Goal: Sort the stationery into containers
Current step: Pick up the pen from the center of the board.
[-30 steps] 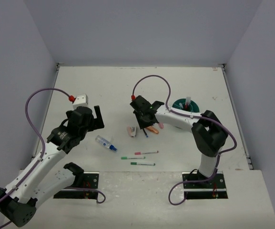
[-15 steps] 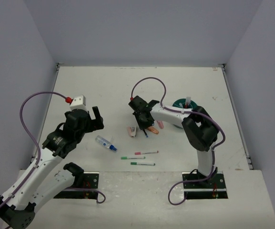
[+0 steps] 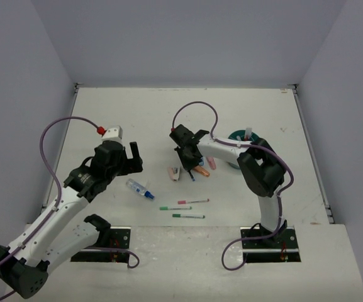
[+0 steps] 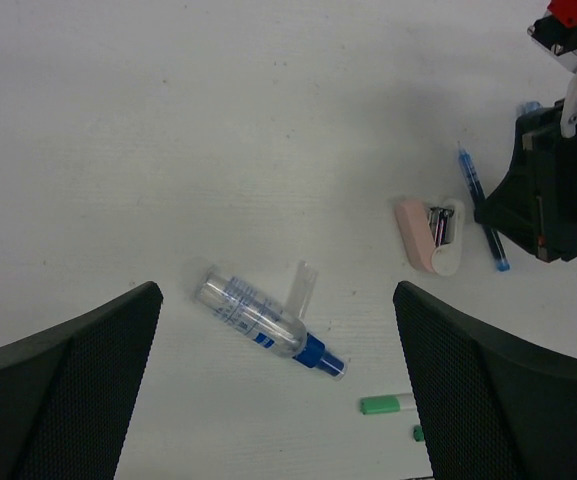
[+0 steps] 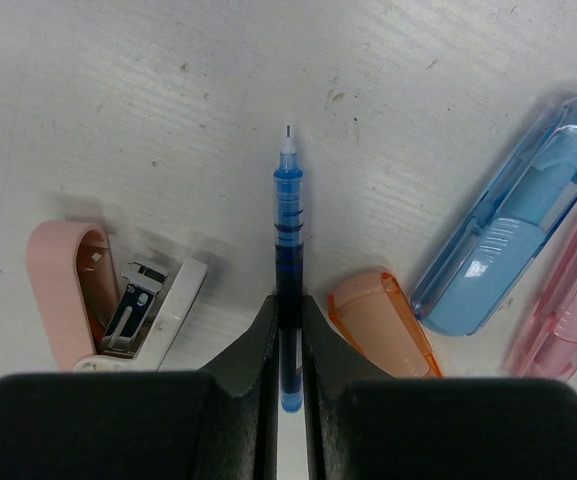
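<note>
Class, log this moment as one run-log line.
step: grasp | right jaws: shut on blue pen | left jaws: open, near tube | not yet lifted

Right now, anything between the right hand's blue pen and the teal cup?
The right hand is shut on the blue pen. The orange highlighter, blue highlighter and pink highlighter lie between it and the teal cup; the way over them looks clear.
</note>
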